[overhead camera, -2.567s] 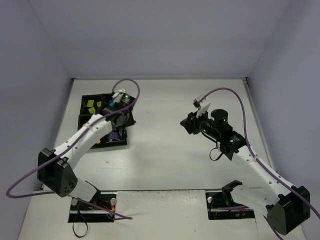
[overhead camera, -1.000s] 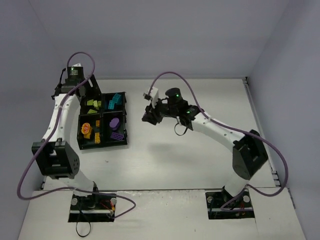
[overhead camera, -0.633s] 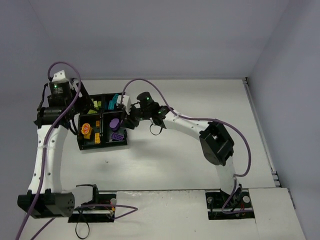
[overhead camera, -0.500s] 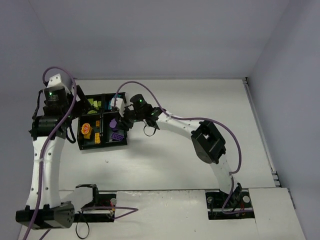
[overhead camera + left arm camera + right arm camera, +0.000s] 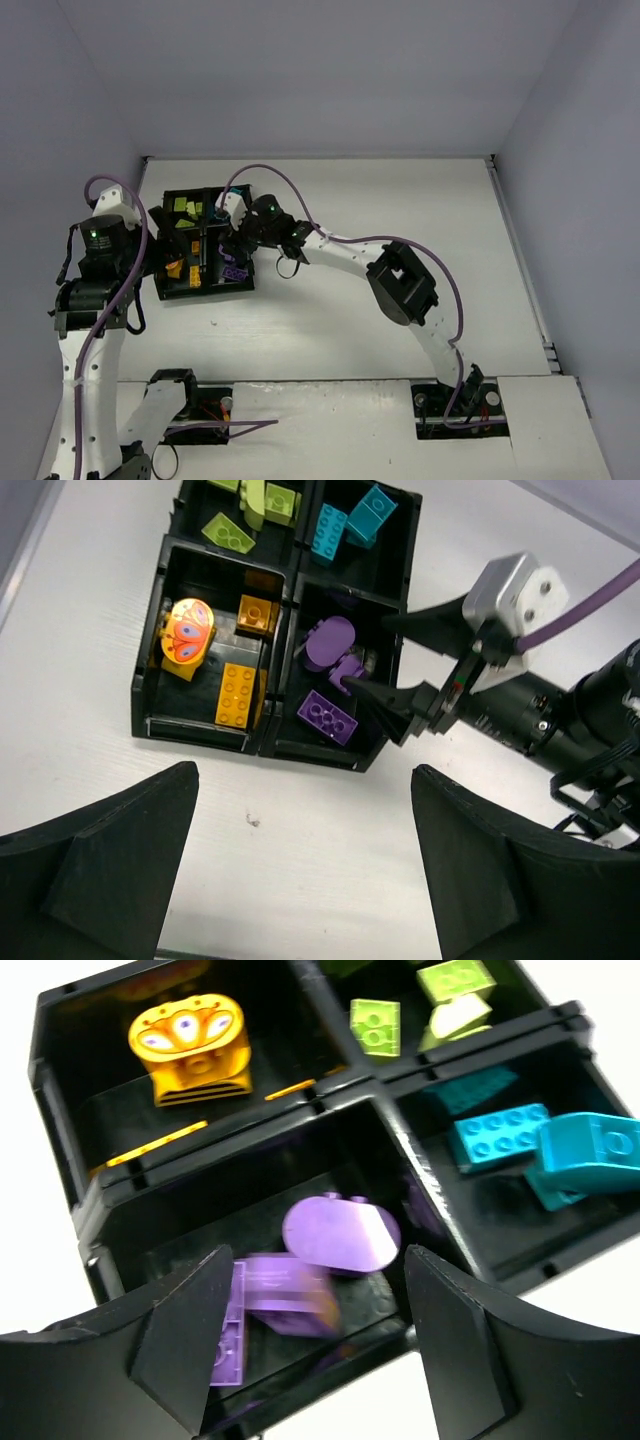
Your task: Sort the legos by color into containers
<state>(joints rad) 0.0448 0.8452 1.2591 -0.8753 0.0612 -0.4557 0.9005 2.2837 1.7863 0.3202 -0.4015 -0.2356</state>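
The black tray [image 5: 205,738] holds the legos in its four containers: yellow-green [image 5: 250,505], cyan [image 5: 350,520], orange [image 5: 238,695] and purple [image 5: 327,717]. My right gripper [image 5: 330,1345] hangs open over the purple container [image 5: 440,1250]. A blurred purple brick [image 5: 285,1295] lies loose between its fingers, beside the oval purple piece [image 5: 340,1232] and a flat purple brick [image 5: 225,1340]. From above, the right gripper [image 5: 232,252] is at the tray's near right corner. My left gripper [image 5: 305,880] is open and empty, above the tray's left edge.
The right arm [image 5: 340,250] reaches across the table from the right. Its purple cable [image 5: 590,605] and wrist camera block [image 5: 515,590] hang beside the tray's right side. The left arm [image 5: 95,290] stands along the left wall. An orange butterfly piece [image 5: 185,630] sits in the orange container.
The right arm swung left across the table to the tray, and its gripper went from shut to open, letting go of a purple brick. The left arm rose and moved left.
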